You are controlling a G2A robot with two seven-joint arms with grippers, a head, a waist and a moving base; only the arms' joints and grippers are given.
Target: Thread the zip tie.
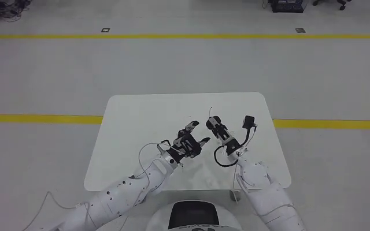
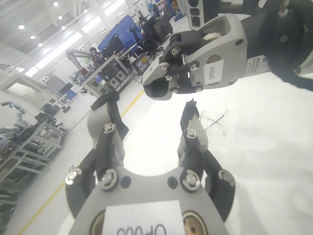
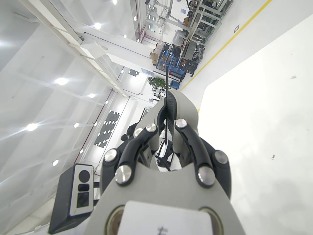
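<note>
While my right claw (image 3: 168,108) pinches shut on the zip tie (image 3: 166,79), its thin black strip stands out beyond the grip, above the counter (image 1: 144,121). My left claw (image 2: 148,105) is wide, empty, just beside. Judged light, springy, slick: take hold near the free tip, so it cannot whip.

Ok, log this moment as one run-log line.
right tool: shut on zip tie, strip poking out | left tool: open, empty, close beside it | both above table
</note>
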